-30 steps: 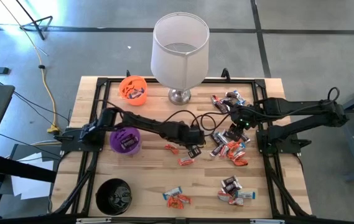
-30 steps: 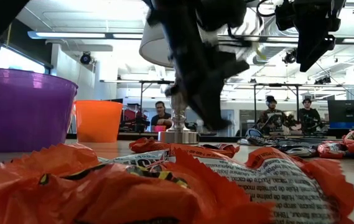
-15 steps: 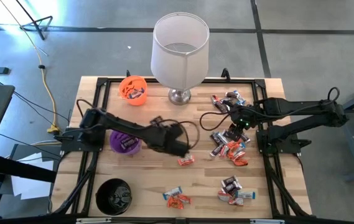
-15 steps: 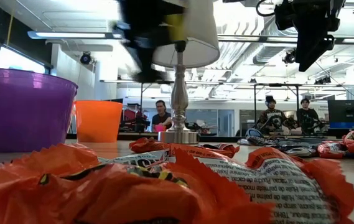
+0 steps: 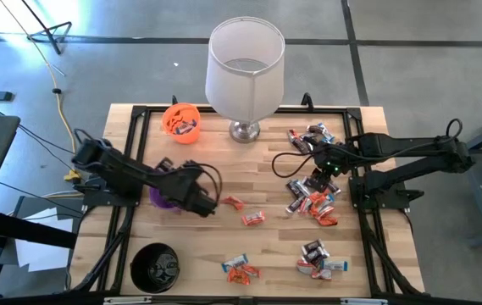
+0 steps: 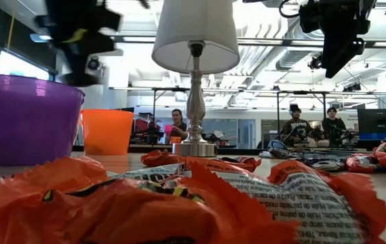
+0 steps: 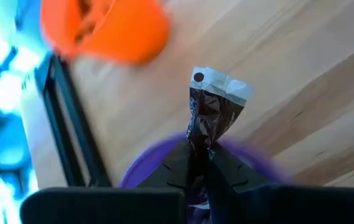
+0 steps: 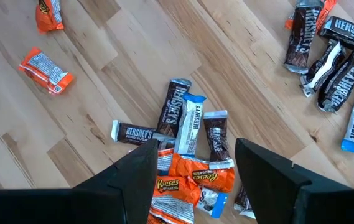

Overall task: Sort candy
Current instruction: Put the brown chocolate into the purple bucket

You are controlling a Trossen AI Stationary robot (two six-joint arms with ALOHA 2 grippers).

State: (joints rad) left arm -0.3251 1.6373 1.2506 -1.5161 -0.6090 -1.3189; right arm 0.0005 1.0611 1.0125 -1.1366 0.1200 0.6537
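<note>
Your left gripper [image 7: 200, 163], clenching a dark brown wrapped candy [image 7: 211, 112], is now arriving over the purple plastic cup [image 5: 169, 191] from mid-table, while your right gripper [image 8: 192, 163] is waiting spread above the right-hand pile.

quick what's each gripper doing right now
Left gripper: shut on a dark brown candy, over the purple cup.
Right gripper: open, empty, above the candy pile.

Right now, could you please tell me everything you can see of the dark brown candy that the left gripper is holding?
The dark brown candy is a small glossy, crinkled foil-like wrapper with a pale crimped end bearing a dark round mark. The left gripper is shut on its other end, so it stands out past the fingertips, touching nothing else. It hangs over the rim of the purple cup, with the wooden table beneath and the orange cup farther off.
</note>
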